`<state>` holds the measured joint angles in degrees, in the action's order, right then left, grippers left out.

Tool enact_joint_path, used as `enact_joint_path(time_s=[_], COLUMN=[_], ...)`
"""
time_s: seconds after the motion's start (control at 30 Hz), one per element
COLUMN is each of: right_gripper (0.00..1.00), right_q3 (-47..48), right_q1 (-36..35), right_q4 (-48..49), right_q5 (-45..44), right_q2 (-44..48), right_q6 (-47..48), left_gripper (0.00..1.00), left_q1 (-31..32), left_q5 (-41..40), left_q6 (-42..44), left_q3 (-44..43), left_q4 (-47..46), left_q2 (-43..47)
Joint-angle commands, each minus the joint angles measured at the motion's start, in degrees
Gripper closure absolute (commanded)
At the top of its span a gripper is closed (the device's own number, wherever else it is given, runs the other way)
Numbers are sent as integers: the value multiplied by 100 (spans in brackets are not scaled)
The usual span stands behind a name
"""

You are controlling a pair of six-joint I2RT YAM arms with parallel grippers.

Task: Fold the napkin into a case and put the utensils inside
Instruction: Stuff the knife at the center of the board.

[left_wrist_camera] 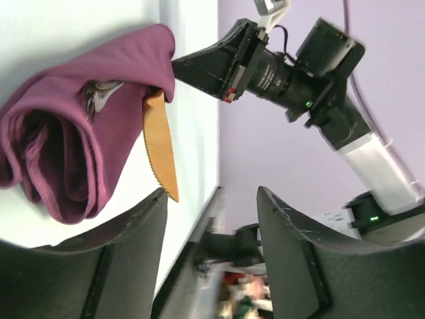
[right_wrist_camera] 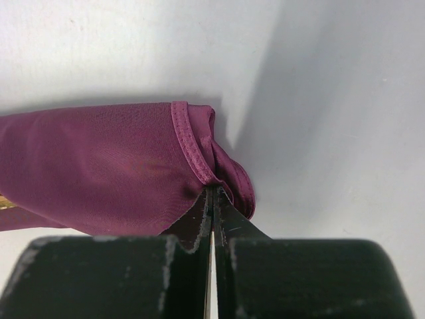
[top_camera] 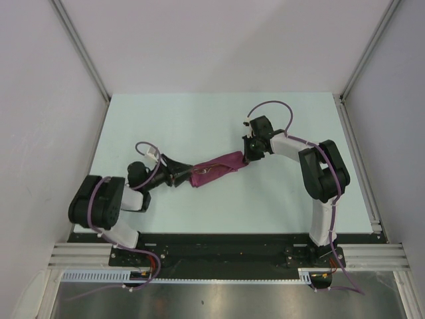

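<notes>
The plum-magenta napkin [top_camera: 216, 169] lies folded as a narrow case on the pale table, between the two arms. In the left wrist view the case [left_wrist_camera: 86, 126] shows its open end. A golden-yellow serrated utensil [left_wrist_camera: 161, 149] sticks out of it and a silver piece [left_wrist_camera: 99, 96] shows just inside. My left gripper [top_camera: 184, 177] [left_wrist_camera: 211, 199] stands open just off that end, with nothing between its fingers. My right gripper [top_camera: 247, 159] [right_wrist_camera: 212, 189] is shut, pinching the cloth's hemmed far end [right_wrist_camera: 192, 146]. From the left wrist it shows as the right gripper [left_wrist_camera: 199, 63] touching the napkin.
The table [top_camera: 199, 119] is enclosed by lilac walls with metal rails along the left [top_camera: 80, 46] and right [top_camera: 358, 153] sides. Both arm bases sit at the near edge.
</notes>
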<state>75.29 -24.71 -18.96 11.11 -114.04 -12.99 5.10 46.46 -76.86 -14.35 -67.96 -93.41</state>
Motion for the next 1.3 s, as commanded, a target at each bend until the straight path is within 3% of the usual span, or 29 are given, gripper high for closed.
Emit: enact_joint_path(time_s=[0.0,0.03,0.07,0.3,0.53,0.67,0.97,1.27], right_gripper=[100,100,100,100,100,100,83,75], right_q3=[-111,-102,-93,-67,-128,-155,-49,144], right_q1=[-139,-139,-139,-139,-131,-131,-122,-323], right_q4=[-134,-143,-152,-204,-222,-231,-529,-416], right_q5=[-188,-206,-206,-197,-215,-250,-496,-5], right_q2=[-198,-180,-154,-110,13,92,567,717], right_q6=[78,86,87,104,113,104,113,-115], left_gripper=[37,34,33,33,37,42,46,59], left_q1=[-45,-45,-36,-1,26,87,596,1379], left_q5=[66,-65,-119,240,-443,-383,-866,-1104], left_q6=[1803,2102,2444,2395,3571,3713,4293,4092], left_q3=[-724,-849,-946,-1000,-1464,-1799,-2572,-3073], left_q4=[2808,3946,4210,4424,6047,6190,6612,6182], left_q2=[1208,1393,1517,1290,1975,1932,1598,666])
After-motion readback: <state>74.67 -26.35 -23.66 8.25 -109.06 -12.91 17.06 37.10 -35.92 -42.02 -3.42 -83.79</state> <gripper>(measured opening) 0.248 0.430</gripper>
